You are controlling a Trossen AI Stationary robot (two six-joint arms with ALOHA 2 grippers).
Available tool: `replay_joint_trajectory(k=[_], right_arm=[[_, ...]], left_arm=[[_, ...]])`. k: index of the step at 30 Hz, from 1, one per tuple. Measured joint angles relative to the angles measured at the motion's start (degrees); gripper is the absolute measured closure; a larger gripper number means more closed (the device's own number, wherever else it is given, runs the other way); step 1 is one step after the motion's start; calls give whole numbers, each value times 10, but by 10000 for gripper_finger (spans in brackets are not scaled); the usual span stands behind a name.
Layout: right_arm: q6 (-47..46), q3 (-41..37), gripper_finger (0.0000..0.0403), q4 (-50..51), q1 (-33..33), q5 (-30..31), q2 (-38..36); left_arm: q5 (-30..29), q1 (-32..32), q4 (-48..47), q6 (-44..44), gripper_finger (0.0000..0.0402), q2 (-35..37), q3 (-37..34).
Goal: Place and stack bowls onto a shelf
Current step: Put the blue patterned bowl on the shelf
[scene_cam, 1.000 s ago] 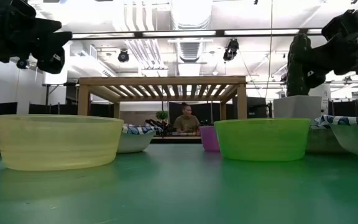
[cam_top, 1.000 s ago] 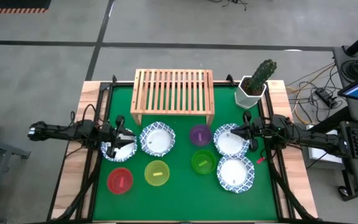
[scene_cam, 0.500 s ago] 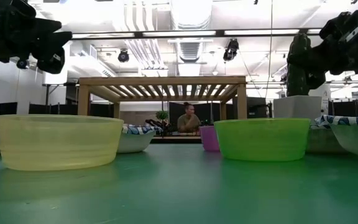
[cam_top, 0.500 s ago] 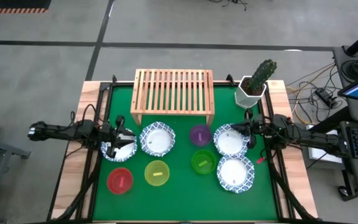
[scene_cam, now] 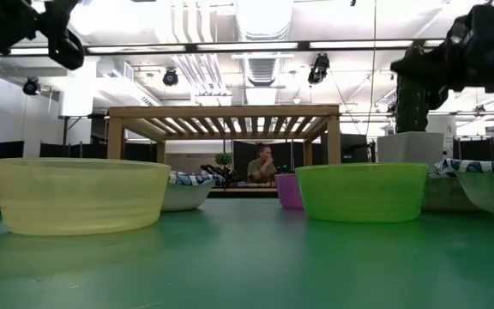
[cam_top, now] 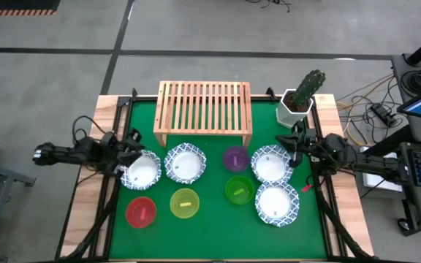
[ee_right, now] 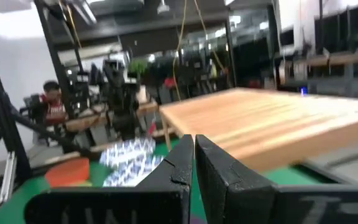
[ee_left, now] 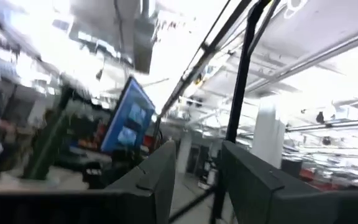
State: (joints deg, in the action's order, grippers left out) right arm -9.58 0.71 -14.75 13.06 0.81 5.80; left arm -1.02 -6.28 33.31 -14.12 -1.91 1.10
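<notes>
In front of the shelf (cam_top: 204, 107), which stands empty at the back of the green table (cam_top: 210, 226), all eight bowls sit on the mat. Left of the shelf's front edge, the left gripper (cam_top: 125, 150) reaches in level from the table's side and hangs high above the leftmost patterned bowl (cam_top: 139, 171); its wrist view shows the two fingers (ee_left: 156, 180) a small way apart with nothing between them. Right of the shelf, the right gripper (cam_top: 295, 140) stretches in the same flat way beside another patterned bowl (cam_top: 272, 164), its fingers (ee_right: 178, 167) pressed almost together and empty. A third patterned bowl (cam_top: 185, 163) lies just before the shelf, a fourth (cam_top: 276, 204) nearer the table's front. The purple bowl (cam_top: 235, 157) sits off the shelf's right leg, with the green bowl (cam_top: 238, 189) in front of it; the yellow bowl (cam_top: 185, 203) and red bowl (cam_top: 141, 211) lie further left. A potted cactus (cam_top: 302, 95) stands right of the shelf, just behind the right gripper.
</notes>
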Motion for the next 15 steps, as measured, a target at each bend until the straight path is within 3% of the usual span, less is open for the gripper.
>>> replay_joint_trajectory(k=[5,10,15], right_arm=[[19,8,394,-17,0,22,1],[41,50,394,-20,0,23,22],[81,97,394,-19,0,23,71]], left_arm=[[0,0,66,40,288,0,0],[-3,0,115,13,288,-15,0],[-110,0,111,-31,288,-67,19]])
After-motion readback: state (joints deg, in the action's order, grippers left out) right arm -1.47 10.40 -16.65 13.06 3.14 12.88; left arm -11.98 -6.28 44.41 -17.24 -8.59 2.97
